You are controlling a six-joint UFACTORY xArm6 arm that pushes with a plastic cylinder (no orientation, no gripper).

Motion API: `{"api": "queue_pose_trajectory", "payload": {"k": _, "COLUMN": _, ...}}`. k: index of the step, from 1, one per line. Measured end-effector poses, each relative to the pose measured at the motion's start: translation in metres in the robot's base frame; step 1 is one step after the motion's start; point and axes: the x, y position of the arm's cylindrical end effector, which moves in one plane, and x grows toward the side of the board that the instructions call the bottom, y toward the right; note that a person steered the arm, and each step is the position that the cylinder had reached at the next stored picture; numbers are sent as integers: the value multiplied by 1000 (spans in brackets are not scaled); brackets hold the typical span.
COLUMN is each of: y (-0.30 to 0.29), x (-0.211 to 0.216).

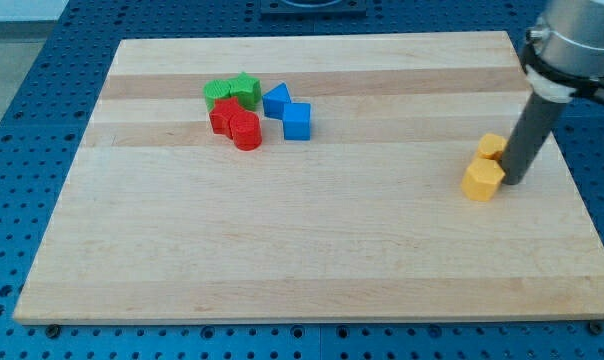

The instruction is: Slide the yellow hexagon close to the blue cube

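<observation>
The yellow hexagon (482,181) lies on the wooden board (312,250) at the view's right. A second yellow block (492,146), its shape unclear, sits just above it and is partly hidden by the rod. My tip (514,181) rests on the board, touching the right side of the yellow hexagon. The blue cube (297,121) stands far to the yellow hexagon's left, in a cluster near the board's top.
Beside the blue cube are a blue triangular block (275,100), a red cylinder (246,131), another red block (222,116), a green star (245,88) and a green block (217,93). The board's right edge is close to the rod.
</observation>
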Motion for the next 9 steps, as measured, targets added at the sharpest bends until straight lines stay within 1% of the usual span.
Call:
{"api": "queue_pose_trajectory", "payload": {"k": 1, "y": -21, "x": 5}}
{"api": "queue_pose_trajectory", "payload": {"k": 3, "y": 10, "x": 30}}
{"api": "queue_pose_trajectory", "payload": {"k": 4, "y": 0, "x": 48}}
{"api": "queue_pose_trajectory", "payload": {"k": 5, "y": -34, "x": 47}}
{"api": "queue_pose_trajectory", "payload": {"k": 6, "y": -71, "x": 32}}
{"api": "queue_pose_trajectory", "payload": {"k": 7, "y": -83, "x": -2}}
{"api": "queue_pose_trajectory", "payload": {"k": 8, "y": -73, "x": -20}}
{"api": "queue_pose_trajectory", "payload": {"k": 9, "y": -35, "x": -22}}
